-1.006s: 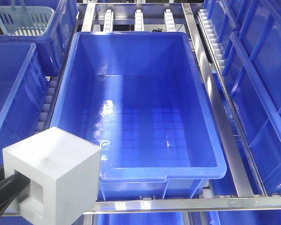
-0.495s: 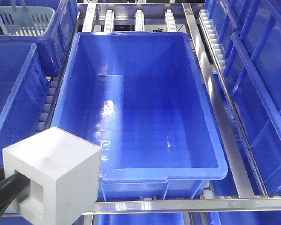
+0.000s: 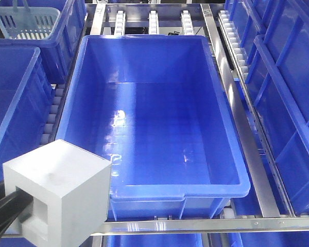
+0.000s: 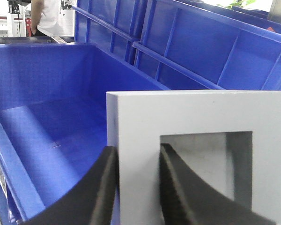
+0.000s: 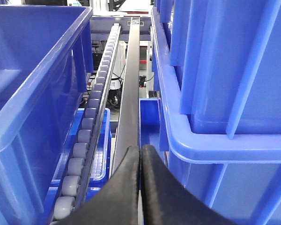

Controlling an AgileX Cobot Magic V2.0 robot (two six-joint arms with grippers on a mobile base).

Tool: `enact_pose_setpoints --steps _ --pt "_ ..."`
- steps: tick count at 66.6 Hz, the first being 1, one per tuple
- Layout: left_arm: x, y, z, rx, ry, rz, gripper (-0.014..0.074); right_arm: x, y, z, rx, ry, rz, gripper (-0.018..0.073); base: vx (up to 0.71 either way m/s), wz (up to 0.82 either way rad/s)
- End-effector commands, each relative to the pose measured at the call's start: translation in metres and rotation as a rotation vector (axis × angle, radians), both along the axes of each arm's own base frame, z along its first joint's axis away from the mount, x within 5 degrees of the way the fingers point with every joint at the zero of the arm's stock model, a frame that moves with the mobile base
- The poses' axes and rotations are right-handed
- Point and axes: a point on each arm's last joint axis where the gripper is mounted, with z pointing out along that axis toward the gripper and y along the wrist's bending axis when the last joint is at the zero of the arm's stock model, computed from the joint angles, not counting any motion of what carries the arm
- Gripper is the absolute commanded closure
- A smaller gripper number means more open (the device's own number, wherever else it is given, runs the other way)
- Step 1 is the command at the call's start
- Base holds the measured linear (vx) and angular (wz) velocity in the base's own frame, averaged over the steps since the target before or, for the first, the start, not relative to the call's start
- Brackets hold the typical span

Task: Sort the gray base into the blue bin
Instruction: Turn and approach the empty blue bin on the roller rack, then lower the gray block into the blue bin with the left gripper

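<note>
You're looking down on a roller-conveyor rack (image 3: 250, 154) of metal rails and white rollers, crowded with blue crates on every side, with a pale lattice basket (image 3: 28, 23) sitting in the crate at the far left.

The blue bin (image 3: 226, 128) fills the middle of the front view, its long axis running away from you, its grid floor bare.

The gray base (image 3: 59, 193) hangs at the lower left of that view, outside the bin and just off its near-left corner, higher than the rim as far as you can judge. So the bin's open mouth lies forward and to the right of the block; that offset is what the coming move turns on, and your left arm, already carrying the block, is the one placed to close it.

The left gripper (image 4: 136, 187) is closed on the gray base: in the wrist view one black finger (image 4: 100, 197) presses the outer face of a side wall and the other sits inside the square recess, pinching that wall between them. The recess faces back toward the wrist, and the block sits square, not tilted.

The right gripper (image 5: 140, 187) has its fingers pressed together on nothing, pointing along a rail between crates, well clear of the bin's mouth.
</note>
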Motion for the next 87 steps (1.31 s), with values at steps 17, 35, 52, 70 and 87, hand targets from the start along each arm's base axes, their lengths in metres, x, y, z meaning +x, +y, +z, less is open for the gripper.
enact_pose_setpoints --steps 17,35,52,70,87 --pt "0.0 0.0 0.022 -0.105 -0.11 -0.003 0.0602 0.002 0.001 0.001 -0.013 -0.052 0.007 0.0568 0.0 0.0" --pt "0.006 -0.005 0.044 -0.134 -0.136 -0.002 0.06 0.002 0.001 0.001 -0.013 -0.052 0.007 0.0568 0.0 0.0" --pt "0.057 -0.049 0.079 -0.036 -0.032 -0.004 0.0596 0.002 0.001 0.001 -0.013 -0.052 0.007 0.0568 0.0 0.0" --pt "0.129 -0.108 0.078 0.117 0.153 -0.002 0.0589 0.002 0.001 0.001 -0.013 -0.052 0.007 0.0568 0.0 0.0" --pt "0.195 -0.119 0.063 0.147 0.35 0.122 0.0578 0.002 0.001 0.001 -0.013 -0.052 0.007 0.0568 0.0 0.0"
